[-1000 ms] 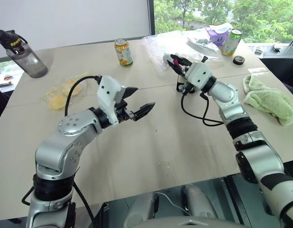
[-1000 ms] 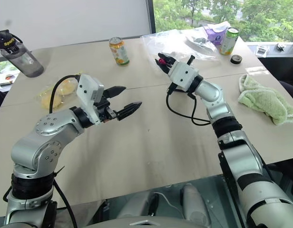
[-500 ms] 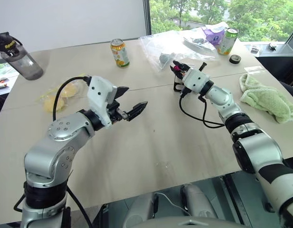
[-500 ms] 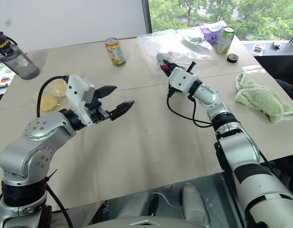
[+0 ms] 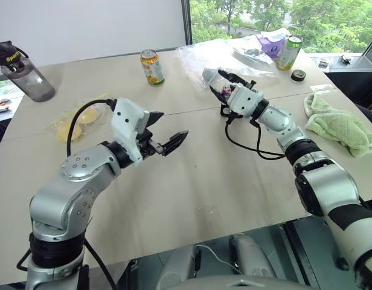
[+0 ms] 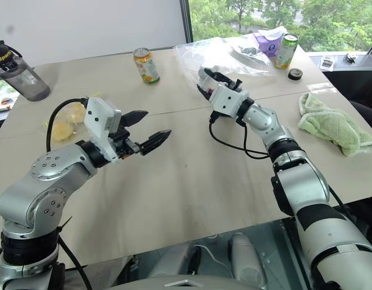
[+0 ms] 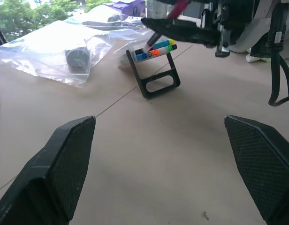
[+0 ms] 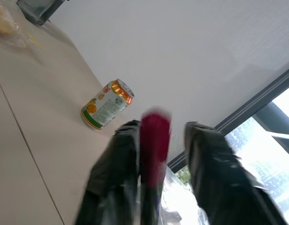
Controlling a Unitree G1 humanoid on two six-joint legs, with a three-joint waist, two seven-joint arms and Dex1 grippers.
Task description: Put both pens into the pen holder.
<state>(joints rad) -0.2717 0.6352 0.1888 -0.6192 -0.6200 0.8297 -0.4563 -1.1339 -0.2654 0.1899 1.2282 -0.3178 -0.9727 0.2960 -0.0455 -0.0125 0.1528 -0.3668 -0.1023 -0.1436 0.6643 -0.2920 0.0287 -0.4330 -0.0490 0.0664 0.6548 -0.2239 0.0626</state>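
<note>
Parted since a second ago, the right gripper [image 6: 205, 77] now stands half open; the pink-capped pen [image 8: 154, 133] rests loose against one finger, so release is judged under way. Its tip meets the holder [image 7: 154, 70] at the gripper's 6 o'clock. At 8 o'clock over the surface [image 5: 234, 181], the left gripper [image 5: 168, 130] hangs wide, empty.
</note>
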